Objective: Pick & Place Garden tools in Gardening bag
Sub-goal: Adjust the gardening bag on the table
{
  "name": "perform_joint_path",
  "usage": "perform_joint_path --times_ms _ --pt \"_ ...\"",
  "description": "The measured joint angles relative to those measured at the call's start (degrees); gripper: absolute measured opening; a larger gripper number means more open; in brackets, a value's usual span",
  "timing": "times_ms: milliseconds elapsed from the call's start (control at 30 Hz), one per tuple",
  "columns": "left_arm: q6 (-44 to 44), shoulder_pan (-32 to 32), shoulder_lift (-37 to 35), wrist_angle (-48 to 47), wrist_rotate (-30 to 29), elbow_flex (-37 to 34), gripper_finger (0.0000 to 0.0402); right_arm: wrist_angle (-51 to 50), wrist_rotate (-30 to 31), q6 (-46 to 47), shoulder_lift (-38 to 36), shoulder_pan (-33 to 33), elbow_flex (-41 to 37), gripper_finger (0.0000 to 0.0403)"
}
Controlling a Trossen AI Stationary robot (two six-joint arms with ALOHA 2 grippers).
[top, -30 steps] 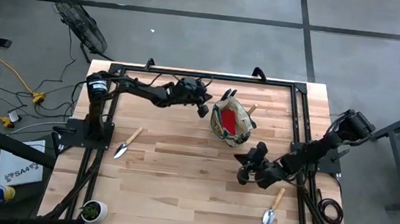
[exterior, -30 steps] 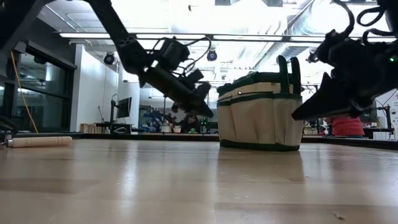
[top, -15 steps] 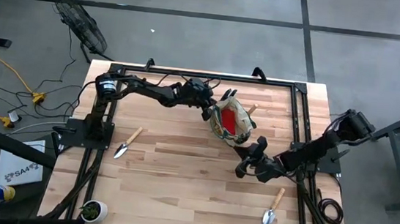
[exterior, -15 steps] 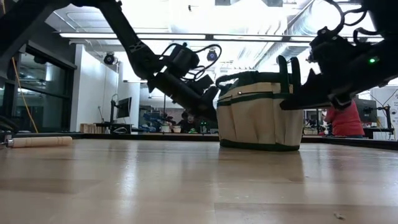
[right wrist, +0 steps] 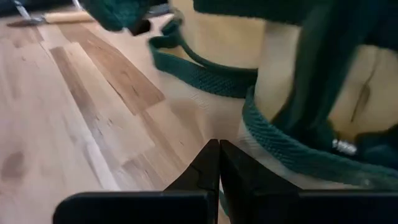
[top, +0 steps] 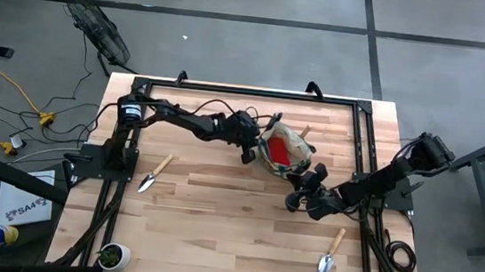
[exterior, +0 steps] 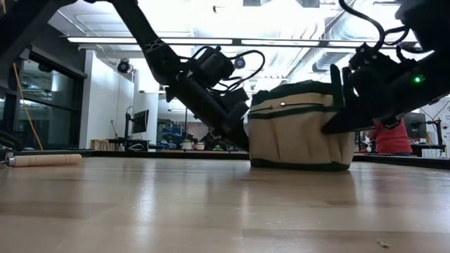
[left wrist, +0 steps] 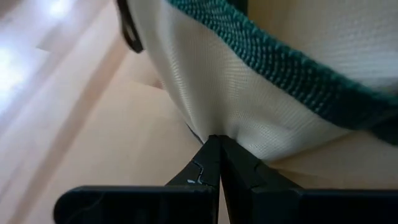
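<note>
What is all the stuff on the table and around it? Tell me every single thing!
gardening bag: one, beige with green trim, red item inside, table's middle far side.
trowels: two, wooden handles; one at left, one at near right.
plant pot: one, white, near left corner.
fan: one, dark, floor beyond table.
person: one, red top, room behind.
left gripper: shut, pressed against bag.
right gripper: shut, at bag's near side.

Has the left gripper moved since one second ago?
Yes. In the high view the left gripper has moved toward the near side of the table, beside the gardening bag.
</note>
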Motion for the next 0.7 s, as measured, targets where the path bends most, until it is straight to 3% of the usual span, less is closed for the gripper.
perform_joint_path --times_ms 367,533,700 --pt "-3.95 -5.53 -0.07 -2.71 -3.53 0.00 0.0000 -6.75 0.35 4.51 -0.02 -0.31 0.00 0.0003" --pt "-5.80 -7.49 -0.39 -6.76 -8.17 -0.07 0.0000 -7.23 -1.61 4.24 -0.04 -2.56 0.00 0.0003" --pt "-7.84 -8.68 -0.42 -8.56 -8.98 -0.11 0.0000 -7.13 -4.48 1.49 -0.04 -5.44 0.07 0.0003"
